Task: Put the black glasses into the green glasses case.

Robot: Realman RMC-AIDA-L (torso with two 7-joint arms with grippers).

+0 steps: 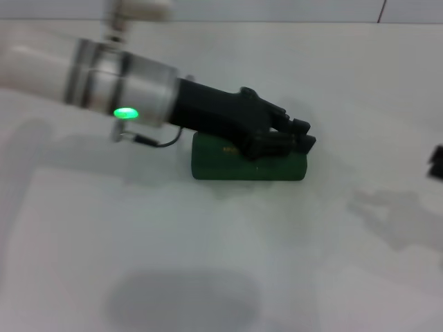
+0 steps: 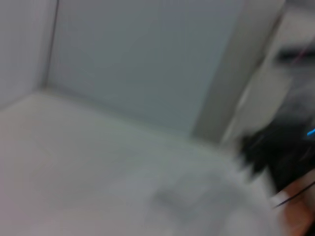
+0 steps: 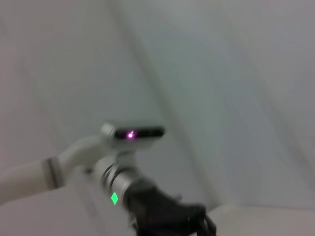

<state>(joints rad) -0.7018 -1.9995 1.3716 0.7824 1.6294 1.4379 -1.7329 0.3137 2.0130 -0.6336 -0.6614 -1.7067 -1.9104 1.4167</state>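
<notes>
The green glasses case [image 1: 228,164] lies on the white table in the middle of the head view. Its lid looks down, and small gold lettering shows on top. My left gripper [image 1: 299,137] reaches in from the left and moves well above the right end of the case's top. The black glasses are not in view in any frame. My right gripper [image 1: 437,162] shows only as a dark tip at the right edge of the head view, well away from the case. The right wrist view shows my left arm [image 3: 162,214] from afar.
The white table [image 1: 221,263] spreads in front of and around the case. A pale wall [image 1: 277,10] runs along the table's far edge. The left wrist view shows only blurred wall, table surface and a dark shape [image 2: 285,157].
</notes>
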